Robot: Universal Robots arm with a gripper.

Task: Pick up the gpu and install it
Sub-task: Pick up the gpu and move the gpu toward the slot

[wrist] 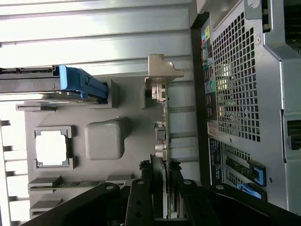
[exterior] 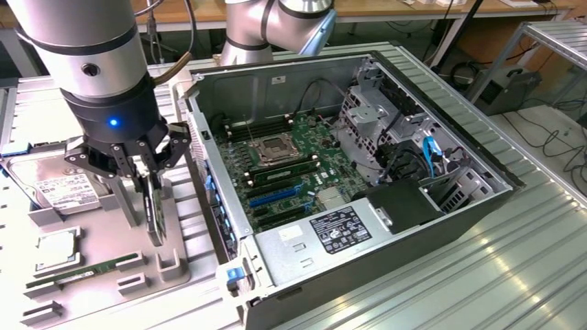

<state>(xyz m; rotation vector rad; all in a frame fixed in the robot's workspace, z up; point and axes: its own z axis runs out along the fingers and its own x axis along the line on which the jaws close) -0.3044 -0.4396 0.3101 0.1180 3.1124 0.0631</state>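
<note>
Above the grey tray (exterior: 176,269) beside the open case (exterior: 440,227), the gripper (exterior: 142,199) seemingly pinches the upright gpu (exterior: 156,230).

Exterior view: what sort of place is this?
Probably a robotics lab set up for PC assembly: open computer case on a ribbed metal table, grey parts tray beside it, wooden workbenches behind.

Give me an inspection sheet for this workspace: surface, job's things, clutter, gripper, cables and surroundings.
Surface: ribbed metal table carrying a grey parts tray and an open computer case.
Job's things: gpu upright in the gripper above the tray; motherboard exposed in the case.
Clutter: hard drive, processor and memory stick on the tray.
Gripper: gripper straddles the gpu's top edge, apparently closed on it.
Cables: blue cable inside the case; loose cables beyond the table.
Surroundings: wooden workbench behind.
</note>
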